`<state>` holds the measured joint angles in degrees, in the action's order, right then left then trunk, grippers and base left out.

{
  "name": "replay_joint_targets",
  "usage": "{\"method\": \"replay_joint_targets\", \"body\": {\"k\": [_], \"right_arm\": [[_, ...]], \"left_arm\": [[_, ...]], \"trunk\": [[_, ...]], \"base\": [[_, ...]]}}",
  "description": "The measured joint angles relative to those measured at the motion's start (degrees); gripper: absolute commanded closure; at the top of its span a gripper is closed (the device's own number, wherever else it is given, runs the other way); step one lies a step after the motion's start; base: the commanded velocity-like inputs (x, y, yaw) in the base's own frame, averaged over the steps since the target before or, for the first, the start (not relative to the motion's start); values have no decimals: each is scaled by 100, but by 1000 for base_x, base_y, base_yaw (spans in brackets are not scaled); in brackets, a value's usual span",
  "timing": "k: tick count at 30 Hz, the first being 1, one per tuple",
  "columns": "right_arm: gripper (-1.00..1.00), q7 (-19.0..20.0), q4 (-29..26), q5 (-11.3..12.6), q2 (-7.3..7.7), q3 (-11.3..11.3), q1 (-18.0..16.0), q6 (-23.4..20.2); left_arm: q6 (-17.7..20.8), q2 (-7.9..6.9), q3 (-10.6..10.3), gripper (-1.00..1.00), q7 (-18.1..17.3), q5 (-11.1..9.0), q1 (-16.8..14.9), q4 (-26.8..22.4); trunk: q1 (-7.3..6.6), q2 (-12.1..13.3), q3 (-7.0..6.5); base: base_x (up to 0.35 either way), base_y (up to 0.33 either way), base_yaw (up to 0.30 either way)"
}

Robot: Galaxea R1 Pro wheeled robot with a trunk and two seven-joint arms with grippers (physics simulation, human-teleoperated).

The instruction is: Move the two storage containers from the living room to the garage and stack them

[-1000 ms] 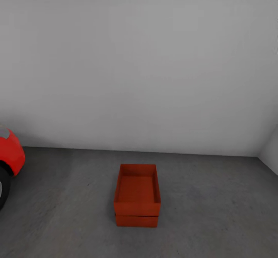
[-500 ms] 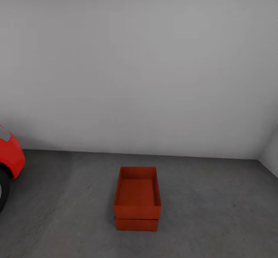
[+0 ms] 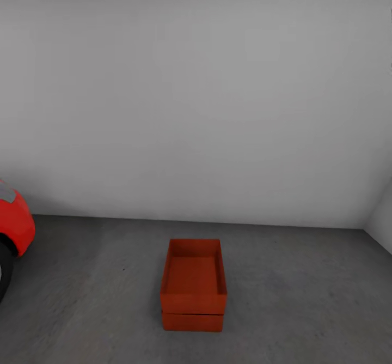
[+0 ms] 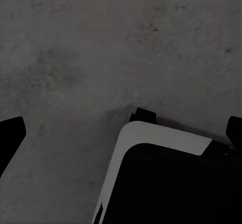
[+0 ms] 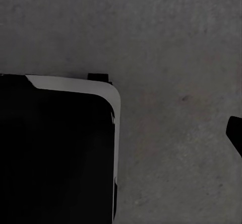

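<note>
Two orange-red storage containers stand stacked on the dark grey concrete floor (image 3: pixel 305 304) of the garage, in the lower middle of the head view. The upper container (image 3: pixel 194 274) is open-topped and empty, and sits squarely on the lower container (image 3: pixel 193 322), of which just the front wall shows. In the left wrist view my left gripper (image 4: pixel 122 133) is open, its dark fingertips (image 4: pixel 10 138) far apart over bare floor. My right gripper shows one fingertip (image 5: pixel 236 133) at the frame's edge with nothing by it; it looks open.
A red car (image 3: pixel 13 228) with a dark wheel stands at the left edge. A plain white wall (image 3: pixel 196 108) rises behind the stack, with a corner at the far right. My own black-and-white base (image 4: pixel 171 183) (image 5: pixel 55 153) lies under both wrists.
The head view has shifted a little, so the stack and the wall's foot sit lower in the picture. The containers and the car have not moved.
</note>
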<state>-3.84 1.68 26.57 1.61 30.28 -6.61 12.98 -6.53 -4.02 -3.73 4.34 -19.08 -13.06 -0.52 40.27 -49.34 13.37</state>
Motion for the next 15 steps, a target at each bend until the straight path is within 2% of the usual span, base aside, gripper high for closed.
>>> {"method": "replay_joint_targets", "body": {"k": [15], "right_arm": [[-100,0,0,0,-8,0,0,-4]], "left_arm": [[0,-2,0,-100,0,0,0,-1]], "trunk": [[0,0,-140]], "base": [[0,0,0]]}}
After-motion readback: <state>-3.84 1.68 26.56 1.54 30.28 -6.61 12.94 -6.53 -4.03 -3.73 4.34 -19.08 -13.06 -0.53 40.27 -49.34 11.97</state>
